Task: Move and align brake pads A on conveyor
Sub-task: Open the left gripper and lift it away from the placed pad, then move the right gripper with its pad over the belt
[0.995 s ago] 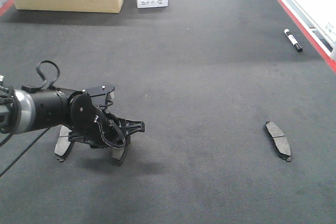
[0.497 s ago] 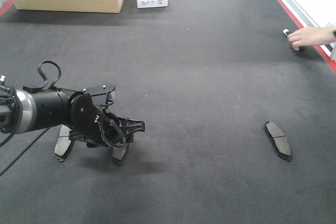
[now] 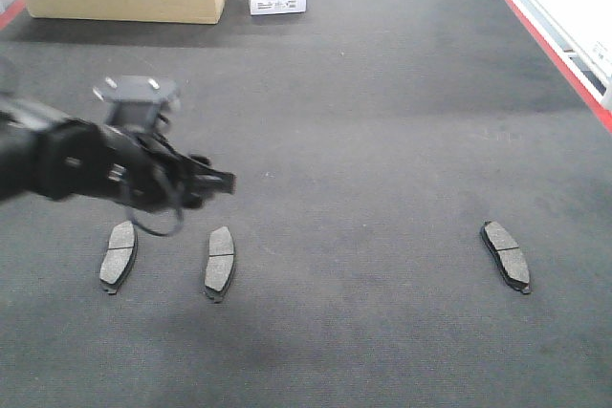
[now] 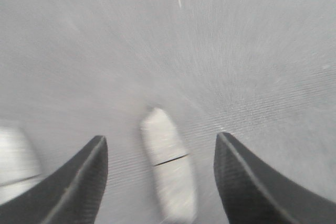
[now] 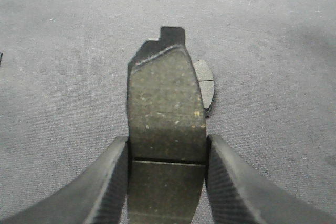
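Our left tool [image 4: 157, 182] hung open, empty, above two pads [image 3: 219, 262] aligned at seven o'clock on the belt [image 3: 382, 140]; our right tool [image 5: 165, 182] gripped a third [image 5: 165, 108]; another [image 3: 506, 255] waited at four.

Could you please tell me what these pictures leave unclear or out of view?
- Left tool: motion-blurred in the front view; finger detail unreadable.
- Right arm: outside the front view; only its wrist view shows its tool.
- Held brake pad: lower end cut off by the frame edge; it hides a small part of the brake pad behind it.
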You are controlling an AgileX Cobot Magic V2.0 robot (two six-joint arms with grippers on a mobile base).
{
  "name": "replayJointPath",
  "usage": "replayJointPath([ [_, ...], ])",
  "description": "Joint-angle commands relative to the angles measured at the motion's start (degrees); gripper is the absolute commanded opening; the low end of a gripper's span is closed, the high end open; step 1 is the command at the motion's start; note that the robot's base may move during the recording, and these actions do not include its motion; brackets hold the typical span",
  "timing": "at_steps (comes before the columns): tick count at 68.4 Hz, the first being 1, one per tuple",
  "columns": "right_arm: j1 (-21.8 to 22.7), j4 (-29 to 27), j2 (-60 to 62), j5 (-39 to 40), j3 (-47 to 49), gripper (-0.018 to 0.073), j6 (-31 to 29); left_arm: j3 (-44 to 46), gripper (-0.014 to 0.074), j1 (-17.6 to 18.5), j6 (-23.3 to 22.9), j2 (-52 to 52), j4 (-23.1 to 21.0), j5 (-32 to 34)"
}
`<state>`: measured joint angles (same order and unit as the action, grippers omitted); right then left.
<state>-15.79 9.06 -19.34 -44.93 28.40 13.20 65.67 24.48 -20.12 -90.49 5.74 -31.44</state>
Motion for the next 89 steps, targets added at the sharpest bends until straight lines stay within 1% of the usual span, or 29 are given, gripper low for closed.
replayJointPath([
  [1, 0.33, 0.96, -0.48, 4.88, 1.63, -0.0005, -0.46, 1.37, 0.0433, 0.23, -0.67, 6.74, 3.94, -1.42],
  [5, 0.33, 0.96, -0.48, 4.88, 1.63, -0.0005, -0.46, 0.58, 0.0433, 0.23, -0.71, 9.67, 5.3, -2.42],
  [10, 0.33, 0.96, -0.48, 4.88, 1.63, -0.0005, -0.46, -1.76, 0.0433, 0.23, -0.73, 13.86, 6.33, -1.55],
  [27, 0.33, 0.96, -0.48, 4.88, 1.63, -0.0005, -0.46, -14.84, 0.0433, 0.23, -0.68, 31.22, 6.78, 7.57],
  [36, 0.33, 0.96, -0.48, 4.88, 1.63, -0.0005, -0.46, -21.64, 0.0433, 0.18, -0.59, 41.17, 9.94, 11.52],
  [54, 0.33, 0.96, -0.48, 4.88, 1.63, -0.0005, -0.46, -31.88, 0.0433, 0.18, -0.48, 59.68, 14.14, 11.91],
  [64, 0.33, 0.96, -0.48, 4.88, 1.63, -0.0005, -0.46, -35.85, 0.0433, 0.18, -0.48, 68.24, 14.06, 11.84],
  [75, 0.33, 0.96, -0.48, 4.88, 1.63, -0.0005, -0.46, -38.81, 0.0433, 0.18, -0.48, 73.59, 14.06, 12.05],
  [89, 0.33, 0.96, -0.48, 4.88, 1.63, -0.0005, -0.46, -39.86, 0.0433, 0.18, -0.48, 74.06, 14.01, 11.66],
])
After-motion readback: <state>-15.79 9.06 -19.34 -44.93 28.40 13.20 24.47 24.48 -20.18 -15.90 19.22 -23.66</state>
